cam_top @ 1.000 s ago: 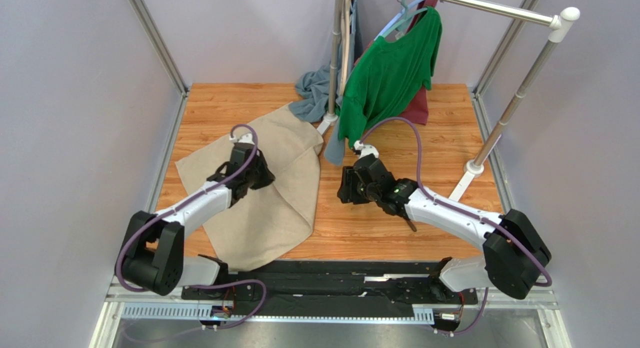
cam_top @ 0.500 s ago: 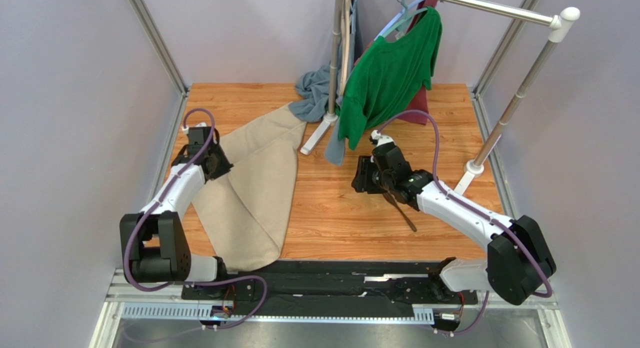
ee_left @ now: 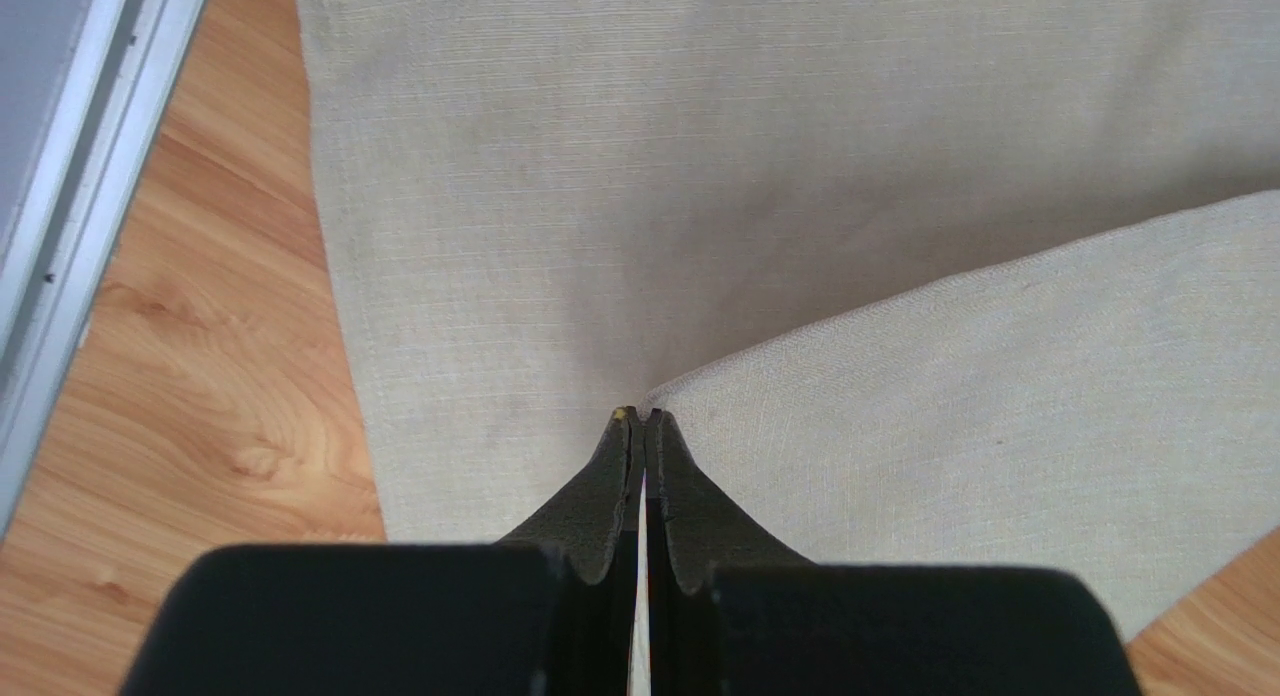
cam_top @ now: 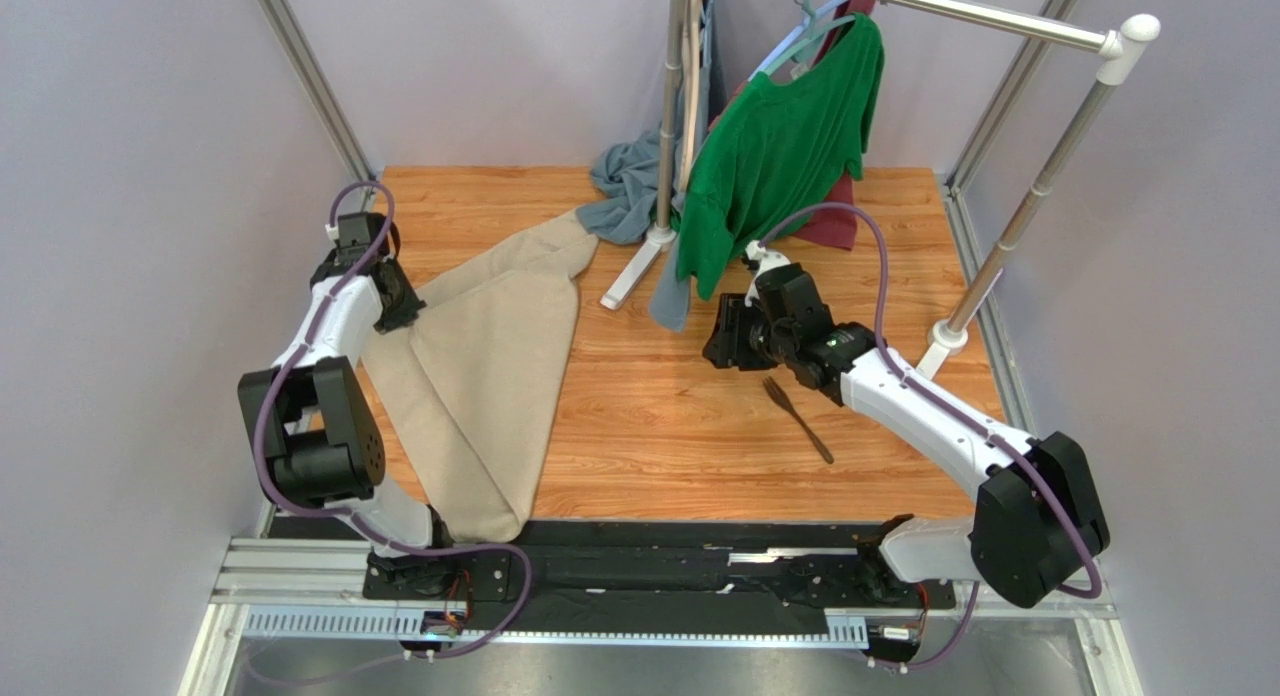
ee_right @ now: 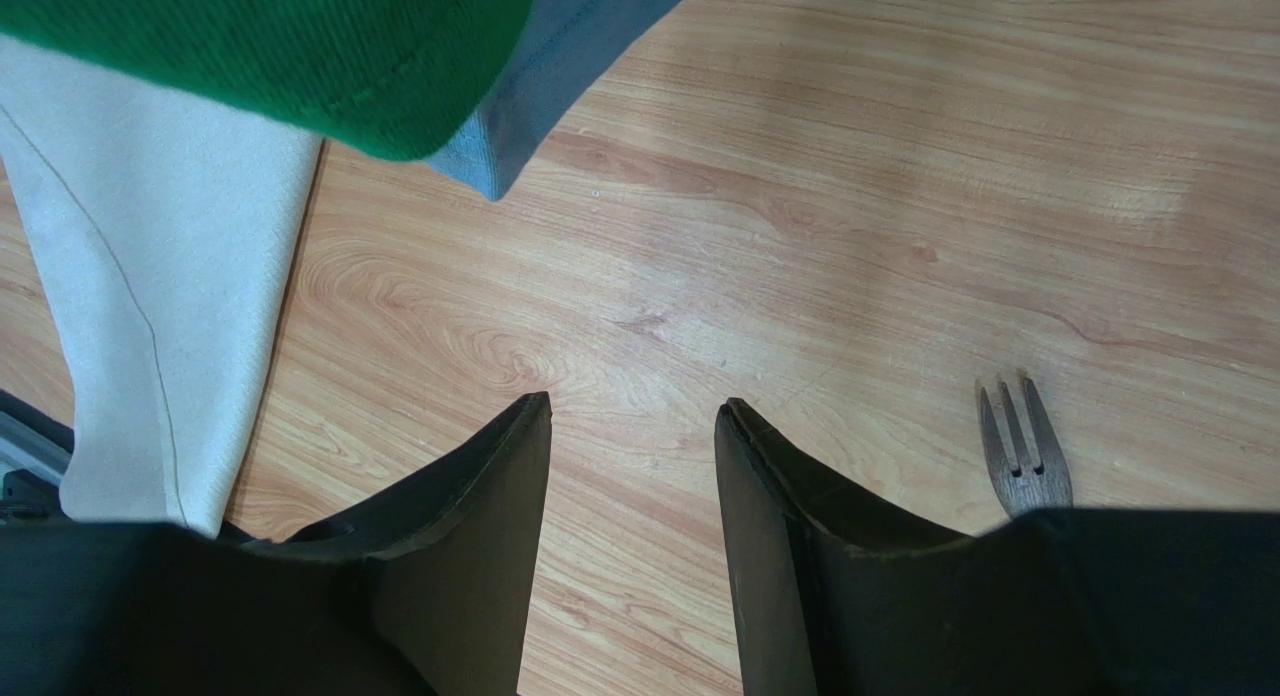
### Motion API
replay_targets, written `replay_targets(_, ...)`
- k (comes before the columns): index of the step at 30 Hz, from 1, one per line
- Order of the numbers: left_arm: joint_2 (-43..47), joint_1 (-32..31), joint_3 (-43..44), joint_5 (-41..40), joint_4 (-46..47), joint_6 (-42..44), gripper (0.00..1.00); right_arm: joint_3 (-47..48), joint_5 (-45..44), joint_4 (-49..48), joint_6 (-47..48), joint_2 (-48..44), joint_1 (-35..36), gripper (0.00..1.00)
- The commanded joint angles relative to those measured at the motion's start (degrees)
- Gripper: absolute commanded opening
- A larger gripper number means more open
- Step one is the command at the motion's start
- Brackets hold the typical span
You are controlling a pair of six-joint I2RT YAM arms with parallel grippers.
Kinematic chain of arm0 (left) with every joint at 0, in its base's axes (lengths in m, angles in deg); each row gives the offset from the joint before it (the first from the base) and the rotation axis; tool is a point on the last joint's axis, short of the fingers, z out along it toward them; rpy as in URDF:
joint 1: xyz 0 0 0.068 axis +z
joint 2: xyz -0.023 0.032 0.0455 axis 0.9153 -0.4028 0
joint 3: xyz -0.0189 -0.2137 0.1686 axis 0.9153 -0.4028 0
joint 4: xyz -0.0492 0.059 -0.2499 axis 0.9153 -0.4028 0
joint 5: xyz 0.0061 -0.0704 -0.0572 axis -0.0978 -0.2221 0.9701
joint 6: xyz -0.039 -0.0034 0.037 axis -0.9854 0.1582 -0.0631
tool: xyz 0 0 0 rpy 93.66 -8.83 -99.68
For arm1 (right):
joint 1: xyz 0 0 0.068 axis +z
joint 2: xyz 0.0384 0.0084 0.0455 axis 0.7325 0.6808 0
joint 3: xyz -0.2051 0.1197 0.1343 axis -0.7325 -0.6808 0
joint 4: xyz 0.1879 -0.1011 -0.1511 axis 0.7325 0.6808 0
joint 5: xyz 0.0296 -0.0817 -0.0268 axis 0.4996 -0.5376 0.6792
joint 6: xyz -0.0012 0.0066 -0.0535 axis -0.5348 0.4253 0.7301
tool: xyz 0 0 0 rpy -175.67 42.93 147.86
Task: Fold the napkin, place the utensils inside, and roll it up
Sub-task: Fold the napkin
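Napkin [cam_top: 481, 366]: a large plain beige woven cloth is being seen on the left part of the wooden table [cam_top: 676, 441]. It is being shown as a long tapering shape. One narrow end is being reached toward the grey-blue cloth [cam_top: 624, 179] at the back, and the other is being laid at the near edge. One layer is being lapped over another, with a soft crease down the length. In the left wrist view the weave of the napkin [ee_left: 751, 201] is being shown clearly. The upper flap is being drawn to a point over the flat lower layer.

Left gripper [cam_top: 397, 297]: it is being held at the napkin's far-left edge, by the table's left side. In the wrist view the left gripper [ee_left: 643, 420] is being seen with its jaws pressed together. The point of the upper flap is being pinched at the tips.

Fork [cam_top: 798, 419]: a slim dark utensil is being seen flat on bare wood, well apart from the napkin on its right. The tines are being pointed toward the back.

Right gripper [cam_top: 730, 336]: it is being held over bare wood just beyond the tines, below the hanging green shirt [cam_top: 774, 149]. In its wrist view the right gripper [ee_right: 631, 414] is being seen with jaws parted and nothing between them. The fork [ee_right: 1022, 456] is being shown just beside one finger.
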Motion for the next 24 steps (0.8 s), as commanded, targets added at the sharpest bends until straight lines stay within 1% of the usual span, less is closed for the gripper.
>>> replay_targets(1,-3.56,1.89,6.05,-2.07,-4.39,4.57,0.00,3.52,1.55,0.38,1.30,1.74,-0.65,0.49)
replay_targets(8,-9.10,4.17,12.40,-3.12,-8.17,7.30,0.00,5.62,2.16,1.26,1.48,4.12,-0.65,0.49)
replay_targets(11,-8.93,5.58,12.40,-2.69,-8.79,7.13,0.00,6.33,2.25,1.53,1.48,4.82,-0.66,0.48)
replay_targets(17,-6.56,7.43,11.08,-1.46,-6.07,6.16,0.00,7.56,2.25,2.32,1.83,5.97,-0.74,0.49)
replay_targets(21,-7.52,10.06,11.35,0.91,-6.15,5.72,0.00,7.74,2.51,2.23,1.13,6.23,-0.74,0.49)
replay_targets(24,-7.35,10.77,10.73,0.13,-5.72,5.81,0.00,7.91,2.69,1.97,0.69,6.58,-0.65,0.48)
